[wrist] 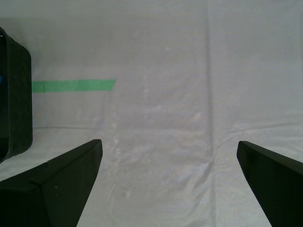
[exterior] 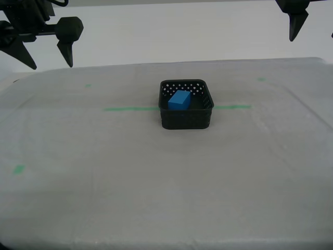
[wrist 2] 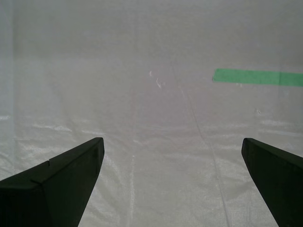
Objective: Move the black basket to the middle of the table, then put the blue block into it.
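Black basket [exterior: 186,119] in matt perforated plastic, holding a blue block [exterior: 179,100] with plain, smooth faces. Table [exterior: 104,177] covered by a pale, faintly creased sheet (cloth or film, hard to tell) with a soft sheen, crossed by flat green tape [wrist 2: 258,77]. Gripper fingers [wrist: 57,189] in dull, matt black.

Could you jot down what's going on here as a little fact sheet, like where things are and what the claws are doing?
Table: pale grey-white table with a green tape line
Basket: black basket near the table's middle, upright on the tape line
Block: blue block lying inside the basket
First gripper: my first gripper open, empty, above the table beside the basket
Second gripper: my second gripper open, empty, over bare table
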Tool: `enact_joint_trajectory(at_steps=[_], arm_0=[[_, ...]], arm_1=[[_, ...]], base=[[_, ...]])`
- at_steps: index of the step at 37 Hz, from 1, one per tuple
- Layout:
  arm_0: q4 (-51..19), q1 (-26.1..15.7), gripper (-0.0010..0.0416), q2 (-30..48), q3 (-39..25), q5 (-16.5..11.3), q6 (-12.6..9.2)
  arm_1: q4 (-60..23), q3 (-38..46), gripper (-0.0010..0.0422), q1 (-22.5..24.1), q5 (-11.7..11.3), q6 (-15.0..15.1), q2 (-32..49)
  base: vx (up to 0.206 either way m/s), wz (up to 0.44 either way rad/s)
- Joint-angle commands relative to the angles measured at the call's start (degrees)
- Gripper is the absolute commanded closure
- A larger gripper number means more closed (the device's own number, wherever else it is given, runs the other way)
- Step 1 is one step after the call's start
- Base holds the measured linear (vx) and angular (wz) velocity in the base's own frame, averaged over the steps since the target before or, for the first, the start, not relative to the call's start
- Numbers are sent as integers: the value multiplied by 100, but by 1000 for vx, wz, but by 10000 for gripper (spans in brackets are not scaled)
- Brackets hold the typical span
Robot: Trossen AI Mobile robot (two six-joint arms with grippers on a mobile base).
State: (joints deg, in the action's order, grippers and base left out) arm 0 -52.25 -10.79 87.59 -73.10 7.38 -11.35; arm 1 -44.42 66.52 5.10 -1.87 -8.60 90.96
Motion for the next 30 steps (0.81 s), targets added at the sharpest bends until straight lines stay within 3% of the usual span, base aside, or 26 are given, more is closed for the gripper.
enact_joint_trajectory(at_steps=[1,30], arm_0=[[0,-2,7,-4,0,15,-7],[0,-2,7,-4,0,15,-7]], arm_1=[[0,2,12,-2,-9,7,-2],[0,2,12,-2,-11,7,-2]], base=[[0,0],[0,0]])
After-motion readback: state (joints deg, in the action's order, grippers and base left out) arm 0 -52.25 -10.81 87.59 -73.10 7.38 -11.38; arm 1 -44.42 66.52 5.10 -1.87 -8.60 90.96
